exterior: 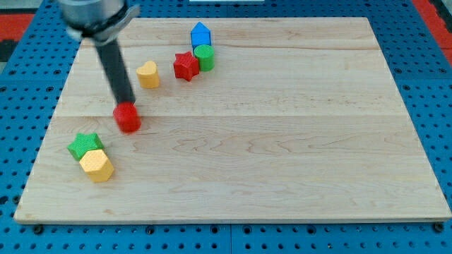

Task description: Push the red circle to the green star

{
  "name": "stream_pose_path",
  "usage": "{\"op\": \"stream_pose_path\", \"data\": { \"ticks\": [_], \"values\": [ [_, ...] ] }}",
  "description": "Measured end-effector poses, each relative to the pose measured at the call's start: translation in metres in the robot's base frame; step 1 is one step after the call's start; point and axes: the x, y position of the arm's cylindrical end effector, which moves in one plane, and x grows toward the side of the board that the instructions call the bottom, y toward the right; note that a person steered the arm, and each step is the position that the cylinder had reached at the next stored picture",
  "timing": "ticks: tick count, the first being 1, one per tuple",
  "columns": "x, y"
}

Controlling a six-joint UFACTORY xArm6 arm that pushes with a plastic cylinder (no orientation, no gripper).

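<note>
The red circle (128,117) lies on the wooden board at the view's left, a little blurred. The green star (85,145) lies below and left of it, near the board's left edge, touching a yellow hexagon (97,166) just below. My dark rod comes down from the view's top left, and my tip (127,103) sits at the red circle's upper edge, touching or nearly touching it. The red circle and the green star are apart by a short gap.
A yellow heart (147,74) lies above and right of the red circle. A red star (186,66), a green cylinder (205,56) and a blue block (200,35) cluster near the top middle. The board (282,141) rests on a blue pegboard.
</note>
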Motion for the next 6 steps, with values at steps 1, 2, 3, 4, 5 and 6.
{"op": "stream_pose_path", "data": {
  "ticks": [1,2,3,4,5,6],
  "values": [
    [-0.014,-0.007],
    [-0.032,0.104],
    [-0.02,0.063],
    [0.022,0.057],
    [0.032,0.007],
    [0.024,-0.024]
  ]
}}
